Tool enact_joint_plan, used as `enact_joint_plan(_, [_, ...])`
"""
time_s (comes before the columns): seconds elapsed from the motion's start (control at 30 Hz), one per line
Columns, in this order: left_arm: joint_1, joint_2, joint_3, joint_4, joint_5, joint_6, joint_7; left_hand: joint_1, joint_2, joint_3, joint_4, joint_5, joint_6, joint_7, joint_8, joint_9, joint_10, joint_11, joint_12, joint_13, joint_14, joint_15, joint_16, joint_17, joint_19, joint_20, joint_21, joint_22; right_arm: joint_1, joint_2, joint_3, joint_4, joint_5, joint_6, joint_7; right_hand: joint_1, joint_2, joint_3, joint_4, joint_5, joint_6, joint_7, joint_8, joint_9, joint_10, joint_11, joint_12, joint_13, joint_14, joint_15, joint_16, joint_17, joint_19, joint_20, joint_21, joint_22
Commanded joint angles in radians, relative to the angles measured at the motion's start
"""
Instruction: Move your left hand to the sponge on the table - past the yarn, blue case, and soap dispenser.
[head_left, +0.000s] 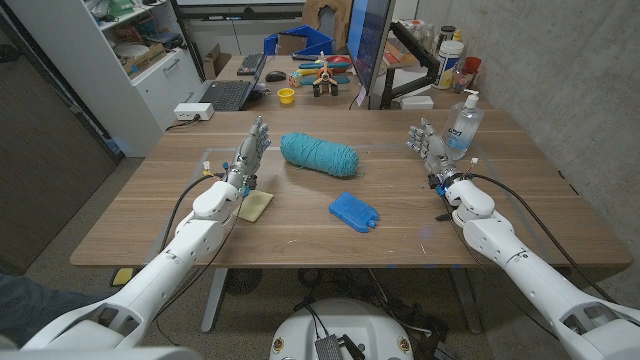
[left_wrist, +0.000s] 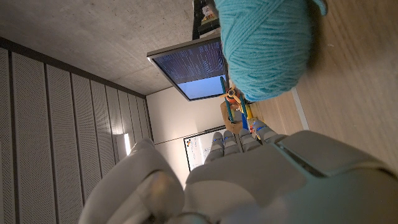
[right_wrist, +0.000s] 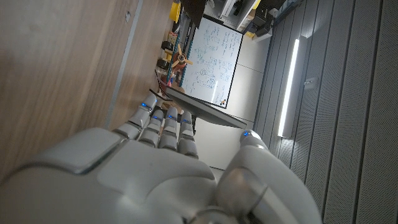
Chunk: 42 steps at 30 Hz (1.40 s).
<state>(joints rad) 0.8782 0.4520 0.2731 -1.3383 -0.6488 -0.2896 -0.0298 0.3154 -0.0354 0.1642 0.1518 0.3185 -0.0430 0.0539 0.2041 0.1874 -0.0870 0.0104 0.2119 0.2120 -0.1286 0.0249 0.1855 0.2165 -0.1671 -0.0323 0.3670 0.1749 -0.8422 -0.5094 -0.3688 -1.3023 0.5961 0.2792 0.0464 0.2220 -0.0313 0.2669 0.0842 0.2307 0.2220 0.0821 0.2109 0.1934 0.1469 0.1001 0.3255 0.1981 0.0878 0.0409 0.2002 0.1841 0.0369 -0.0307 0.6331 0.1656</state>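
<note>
Head view: the sponge (head_left: 254, 206) lies on the table (head_left: 300, 240) beside the left arm's wrist, in front of the left hand (head_left: 249, 152), which holds nothing, fingers extended. The left arm is nearer.

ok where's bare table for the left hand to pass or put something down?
Bare wood: the front strip between the blue case and the near table edge, and the stretch between the case and the right hand. Tighter: the left hand stands beyond the sponge and left of the yarn.
</note>
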Motion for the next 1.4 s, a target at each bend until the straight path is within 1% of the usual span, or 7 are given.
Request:
enact_joint_plan(0.03, [0.045, -0.188, -0.222, -0.039, 0.298, 0.135, -0.176, 0.009, 0.003, 0.005, -0.002, 0.007, 0.005, 0.008, 0.008, 0.002, -0.005, 0.003, 0.005, 0.001, -0.004, 0.001, 0.006, 0.000, -0.035, -0.001, 0.003, 0.003, -0.079, 0.167, 0.217, -0.056, -0.138, -0.054, 0.078, 0.006, 0.000, 0.008, 0.000, 0.006, 0.007, 0.000, 0.006, 0.005, 0.013, -0.002, 0.006, 0.001, 0.012, 0.003, 0.008, 0.004, 0.005, -0.002, 0.001, 0.003])
enact_joint_plan(0.2, [0.051, -0.259, -0.293, -0.051, 0.382, 0.159, -0.224, 0.009, 0.004, 0.005, -0.004, 0.008, 0.005, 0.008, 0.007, 0.002, -0.005, -0.001, 0.004, 0.000, -0.003, 0.001, 0.006, -0.002, -0.035, 0.001, 0.001, 0.003, -0.089, 0.214, 0.274, -0.055, -0.179, -0.071, 0.112, 0.005, 0.001, 0.007, 0.000, 0.006, 0.012, -0.002, 0.007, 0.004, 0.017, -0.002, 0.005, -0.001, 0.014, 0.002, 0.008, 0.003, 0.006, -0.002, -0.002, 0.003])
enact_joint_plan(0.3, [0.058, -0.293, -0.328, -0.065, 0.421, 0.165, -0.246, 0.010, 0.006, 0.004, -0.005, 0.009, 0.007, 0.008, 0.007, 0.002, -0.002, 0.002, 0.005, -0.002, -0.002, 0.003, 0.007, -0.004, -0.035, 0.002, -0.001, 0.003, -0.093, 0.234, 0.301, -0.056, -0.201, -0.076, 0.128, 0.005, 0.001, 0.007, 0.000, 0.006, 0.013, -0.002, 0.007, 0.004, 0.019, -0.002, 0.005, -0.002, 0.015, 0.003, 0.008, 0.003, 0.006, 0.000, -0.004, 0.003])
enact_joint_plan(0.63, [0.094, -0.371, -0.416, -0.119, 0.504, 0.166, -0.305, 0.011, 0.010, 0.004, -0.007, 0.012, 0.009, 0.007, 0.006, 0.002, 0.002, 0.003, 0.006, -0.004, 0.000, 0.004, 0.007, -0.008, -0.034, 0.006, -0.004, 0.003, -0.093, 0.286, 0.363, -0.051, -0.250, -0.082, 0.168, 0.005, 0.003, 0.007, -0.001, 0.006, 0.017, -0.005, 0.007, 0.003, 0.024, -0.003, 0.002, -0.004, 0.019, 0.002, 0.009, 0.003, 0.006, 0.002, -0.011, 0.004])
enact_joint_plan(0.93, [0.113, -0.414, -0.467, -0.145, 0.533, 0.153, -0.347, 0.014, 0.014, 0.004, -0.010, 0.014, 0.012, 0.005, 0.006, 0.002, 0.006, 0.003, 0.005, -0.007, 0.004, 0.006, 0.008, -0.012, -0.034, 0.012, -0.009, 0.003, -0.082, 0.329, 0.385, -0.025, -0.277, -0.081, 0.191, 0.004, 0.005, 0.006, -0.002, 0.006, 0.023, -0.008, 0.007, 0.002, 0.029, -0.005, 0.001, -0.006, 0.025, 0.003, 0.009, 0.002, 0.007, 0.002, -0.017, 0.004])
enact_joint_plan(1.23, [0.131, -0.433, -0.495, -0.178, 0.559, 0.135, -0.372, 0.016, 0.017, 0.004, -0.012, 0.016, 0.017, 0.005, 0.007, 0.002, 0.010, 0.004, 0.006, -0.008, 0.006, 0.006, 0.009, -0.015, -0.033, 0.017, -0.012, 0.003, -0.073, 0.355, 0.400, -0.013, -0.293, -0.075, 0.208, 0.004, 0.006, 0.005, -0.003, 0.006, 0.029, -0.012, 0.008, 0.002, 0.036, -0.004, 0.000, -0.008, 0.026, 0.003, 0.009, 0.002, 0.007, 0.003, -0.023, 0.004])
enact_joint_plan(1.4, [0.137, -0.445, -0.506, -0.183, 0.565, 0.121, -0.379, 0.019, 0.019, 0.004, -0.015, 0.017, 0.017, 0.003, 0.006, 0.002, 0.015, 0.003, 0.007, -0.009, 0.008, 0.005, 0.009, -0.017, -0.034, 0.020, -0.015, 0.003, -0.075, 0.365, 0.409, -0.015, -0.297, -0.076, 0.209, 0.003, 0.007, 0.005, -0.004, 0.006, 0.030, -0.013, 0.007, 0.001, 0.039, -0.007, -0.001, -0.009, 0.028, 0.002, 0.009, 0.002, 0.008, 0.003, -0.026, 0.004])
